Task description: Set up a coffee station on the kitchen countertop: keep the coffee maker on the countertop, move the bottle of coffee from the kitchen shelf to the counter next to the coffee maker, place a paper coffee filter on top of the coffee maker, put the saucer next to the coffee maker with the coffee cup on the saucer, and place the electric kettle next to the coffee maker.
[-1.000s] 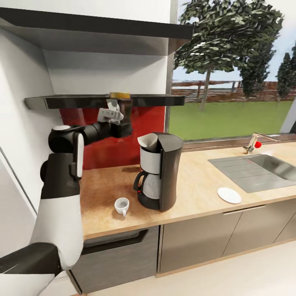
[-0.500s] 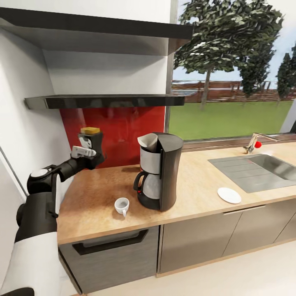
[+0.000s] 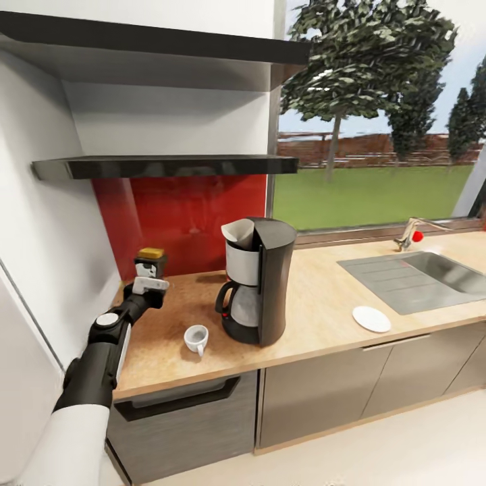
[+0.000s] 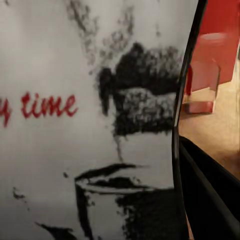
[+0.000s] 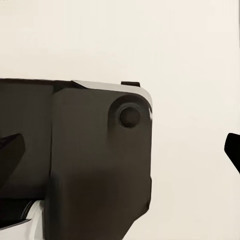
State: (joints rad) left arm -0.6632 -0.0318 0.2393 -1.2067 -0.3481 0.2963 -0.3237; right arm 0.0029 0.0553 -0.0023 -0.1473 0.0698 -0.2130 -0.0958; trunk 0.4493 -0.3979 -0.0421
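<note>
Left gripper point(image 3: 150, 283): closed around the bottle of coffee point(image 3: 150, 264), which is low at the back left of the countertop point(image 3: 324, 297), near the red backsplash point(image 3: 196, 223).
Change: a second ago the bottle was up at the shelf point(image 3: 162, 165); it has since come down to counter level.
Meaning: bottle looks close to being set down, though apart from the coffee maker point(image 3: 260, 287).
Filter: paper coffee filter point(image 3: 237, 233) sits in the maker's top.
Cup: coffee cup point(image 3: 196, 338) stands far from the saucer point(image 3: 371, 318).
Right gripper: state cannot be told.
</note>
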